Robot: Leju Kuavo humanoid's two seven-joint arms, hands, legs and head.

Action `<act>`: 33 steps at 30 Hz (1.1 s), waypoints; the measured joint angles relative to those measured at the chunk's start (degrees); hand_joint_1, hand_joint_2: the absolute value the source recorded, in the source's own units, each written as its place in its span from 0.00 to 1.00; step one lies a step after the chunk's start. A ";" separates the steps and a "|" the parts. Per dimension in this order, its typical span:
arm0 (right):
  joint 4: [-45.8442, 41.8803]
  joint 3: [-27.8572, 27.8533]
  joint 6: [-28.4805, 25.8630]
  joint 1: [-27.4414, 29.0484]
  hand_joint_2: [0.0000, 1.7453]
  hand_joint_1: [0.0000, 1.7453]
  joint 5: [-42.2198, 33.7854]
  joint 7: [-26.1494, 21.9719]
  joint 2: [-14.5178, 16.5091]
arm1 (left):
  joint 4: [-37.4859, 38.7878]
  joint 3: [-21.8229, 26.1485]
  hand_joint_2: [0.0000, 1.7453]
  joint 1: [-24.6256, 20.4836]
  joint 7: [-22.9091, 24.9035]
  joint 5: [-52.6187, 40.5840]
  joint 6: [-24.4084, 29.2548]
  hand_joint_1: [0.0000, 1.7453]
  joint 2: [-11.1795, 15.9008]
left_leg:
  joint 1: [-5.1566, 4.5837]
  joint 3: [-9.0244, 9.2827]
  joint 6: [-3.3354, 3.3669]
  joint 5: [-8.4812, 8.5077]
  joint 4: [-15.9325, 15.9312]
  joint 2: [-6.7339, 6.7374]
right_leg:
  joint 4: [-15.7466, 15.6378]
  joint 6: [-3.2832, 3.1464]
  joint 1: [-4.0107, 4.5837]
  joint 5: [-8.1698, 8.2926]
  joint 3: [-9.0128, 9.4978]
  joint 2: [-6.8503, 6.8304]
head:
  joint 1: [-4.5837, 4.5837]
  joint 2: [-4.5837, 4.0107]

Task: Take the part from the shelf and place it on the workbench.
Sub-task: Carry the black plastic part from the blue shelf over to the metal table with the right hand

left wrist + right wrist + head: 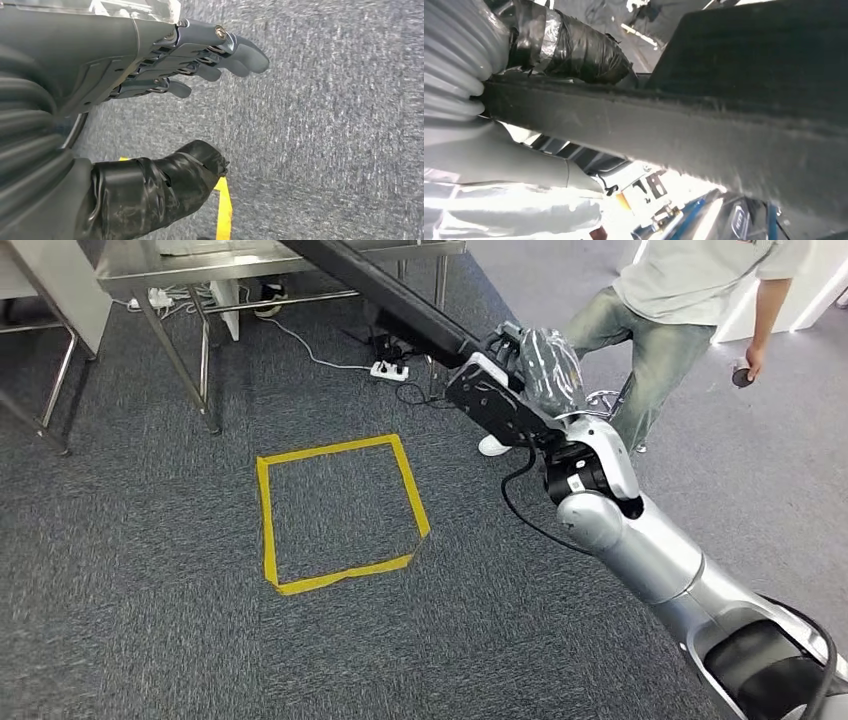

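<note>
The part is a long black bar (385, 295). My right hand (515, 385) grips its near end, and the bar runs up and to the left over the grey carpet. My silver right arm reaches in from the lower right. In the right wrist view the same bar (704, 132) crosses the picture, with my black-taped thumb (579, 47) lying against it. My left hand (165, 65) hangs over the carpet with straight fingers (235, 52) set apart from its taped thumb (170, 180), and it holds nothing.
A steel-legged workbench (200, 270) stands at the back left. A yellow tape square (340, 510) marks the carpet in the middle, also seen as yellow tape (224, 210). A power strip (388, 369) with cables lies beyond it. A person (690, 310) stands at the right.
</note>
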 joint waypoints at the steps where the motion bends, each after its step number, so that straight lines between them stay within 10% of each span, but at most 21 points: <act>1: -0.03 -0.34 -0.24 0.43 1.00 1.00 -0.29 -0.01 -0.19 | 0.00 0.00 1.00 -0.02 0.00 0.04 -0.04 0.00 -0.01 | 0.02 0.01 0.00 -0.02 0.09 -0.72 | 2.54 0.12 -0.09 -0.45 -1.40 0.28 | 0.04 0.00; 3: -0.07 -0.93 -0.63 1.35 1.00 1.00 -0.97 -0.10 -0.52 | 0.00 0.00 1.00 -0.02 0.00 0.12 -0.09 0.00 -0.01 | 0.07 0.02 -0.12 -0.15 0.38 -2.24 | 1.34 0.21 -0.33 1.93 -1.35 0.56 | 0.07 0.00; 6: -0.47 -1.85 -1.40 2.16 1.00 1.00 -3.09 -0.84 -0.79 | 0.00 0.00 1.00 -0.09 -0.01 0.21 -0.08 0.00 0.09 | 0.13 -0.31 -0.72 -0.57 1.21 -4.37 | -8.93 0.13 -0.98 6.87 3.11 3.36 | -0.01 0.00; 10: -1.10 -2.74 -2.48 2.95 1.00 1.00 -5.95 -1.66 -1.05 | 0.00 0.00 1.00 -0.09 0.08 0.38 -0.04 0.00 0.35 | 0.49 -1.27 -1.92 -0.45 1.36 -6.10 | -11.58 -0.80 -0.98 7.03 4.38 3.52 | -0.16 0.00; 14: -1.86 -3.27 -2.78 3.36 1.00 1.00 -7.43 -1.69 -1.18 | 0.00 0.00 1.00 -0.13 0.15 0.54 -0.16 0.00 0.62 | 0.30 -4.98 -3.04 -4.66 9.10 -0.70 | -12.12 -2.02 -0.96 7.12 4.86 1.81 | -0.65 0.00; 17: -2.22 -3.69 -4.06 4.11 1.00 1.00 -8.01 -1.21 -1.31 | 0.00 0.00 1.00 -0.16 0.13 0.96 -1.00 0.00 0.65 | 0.44 -9.06 -3.25 -6.97 17.04 0.53 | -12.08 -2.29 -0.69 6.99 4.89 0.71 | -0.73 0.00; 23: -2.45 -4.91 -7.24 4.99 1.00 1.00 -7.46 -0.21 -1.35 | 0.00 0.03 1.00 -0.25 -0.34 2.01 -4.50 0.00 1.04 | -0.35 -1.19 -1.49 -0.35 1.31 1.24 | -12.05 -1.80 -0.09 6.85 4.92 -0.35 | -0.67 0.00; 27: -2.85 -5.07 -7.07 5.14 1.00 1.00 -6.52 0.36 -1.53 | 0.00 0.04 1.00 -0.19 -0.37 2.26 -5.17 0.00 1.23 | 0.01 -0.45 -0.76 0.18 0.07 1.09 | -11.00 -0.61 -0.11 5.81 4.51 -0.23 | -0.53 0.00; 31: -2.93 -5.36 -6.72 5.31 1.00 1.00 -6.15 0.64 -1.68 | 0.00 0.04 1.00 -0.28 -0.37 2.23 -5.27 0.00 1.23 | 0.22 -0.22 -0.19 0.33 -0.28 0.99 | 1.71 0.24 -0.46 -0.22 -1.54 0.36 | -0.32 0.00; 33: -2.92 -5.37 -6.37 5.48 1.00 1.00 -5.80 0.98 -1.69 | 0.00 0.04 1.00 -0.24 -0.35 2.15 -5.33 0.00 1.22 | 0.33 -0.21 -0.29 0.14 -0.05 0.83 | 3.16 0.60 -0.82 0.65 -2.50 0.40 | -0.32 0.00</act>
